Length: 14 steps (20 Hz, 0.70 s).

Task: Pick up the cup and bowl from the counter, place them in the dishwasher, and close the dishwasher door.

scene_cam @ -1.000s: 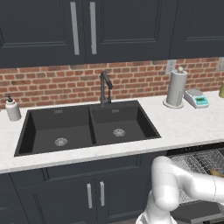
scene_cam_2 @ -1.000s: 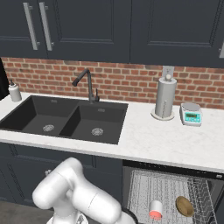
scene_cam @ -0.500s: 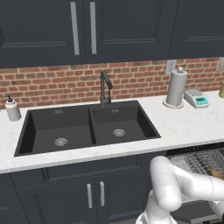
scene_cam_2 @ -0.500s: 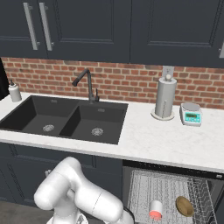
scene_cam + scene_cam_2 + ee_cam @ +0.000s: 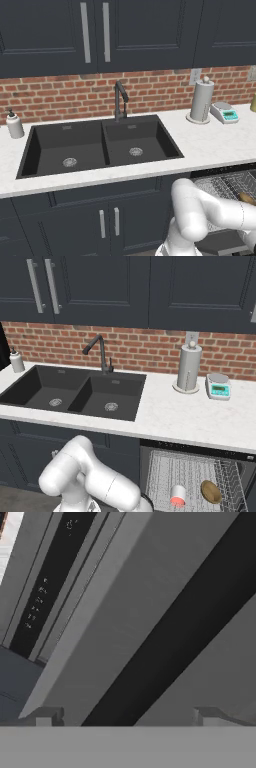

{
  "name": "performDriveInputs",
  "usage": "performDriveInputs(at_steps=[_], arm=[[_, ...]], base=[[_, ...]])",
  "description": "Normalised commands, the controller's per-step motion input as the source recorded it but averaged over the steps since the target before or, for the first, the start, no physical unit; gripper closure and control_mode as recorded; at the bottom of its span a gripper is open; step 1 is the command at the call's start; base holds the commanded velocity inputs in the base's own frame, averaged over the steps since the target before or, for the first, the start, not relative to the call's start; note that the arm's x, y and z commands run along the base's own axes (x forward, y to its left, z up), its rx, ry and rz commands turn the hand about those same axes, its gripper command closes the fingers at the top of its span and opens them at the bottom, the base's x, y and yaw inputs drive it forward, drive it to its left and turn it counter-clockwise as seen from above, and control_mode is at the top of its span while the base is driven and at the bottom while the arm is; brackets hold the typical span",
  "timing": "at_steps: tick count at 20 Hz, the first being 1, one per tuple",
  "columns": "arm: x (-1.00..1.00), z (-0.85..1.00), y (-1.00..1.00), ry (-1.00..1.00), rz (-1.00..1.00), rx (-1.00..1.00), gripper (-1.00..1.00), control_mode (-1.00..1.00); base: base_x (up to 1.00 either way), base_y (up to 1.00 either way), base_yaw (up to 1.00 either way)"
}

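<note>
Nothing has shifted: cup (image 5: 177,495) and bowl (image 5: 211,492) sit in the dishwasher (image 5: 187,476) rack, fingers (image 5: 47,716) spread wide near its door; closing remains.

Two small grey fingertips (image 5: 46,716) of the gripper (image 5: 127,718) stand far apart at the bottom of the frame, jaws spread wide with nothing between them. Beyond them run slanted flat grey panels (image 5: 145,597) crossed by a broad black diagonal band (image 5: 185,632).

Cup (image 5: 177,495) left of bowl (image 5: 211,492) in the dishwasher (image 5: 192,476) rack.
</note>
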Motion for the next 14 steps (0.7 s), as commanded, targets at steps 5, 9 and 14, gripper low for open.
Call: performDriveInputs(at_steps=[5,9,14], arm=[[0.66,-0.78,-0.01,-0.40,0.00,0.00,-1.00,-1.00],[1.00,-0.49,0.10,-0.13,-0.08,0.00,-1.00,-1.00],[1.00,0.01,0.56,-0.01,-0.16,0.06,-1.00,-1.00]], base=[[0.00,0.00,0.00],[0.00,0.00,0.00],[0.00,0.00,0.00]])
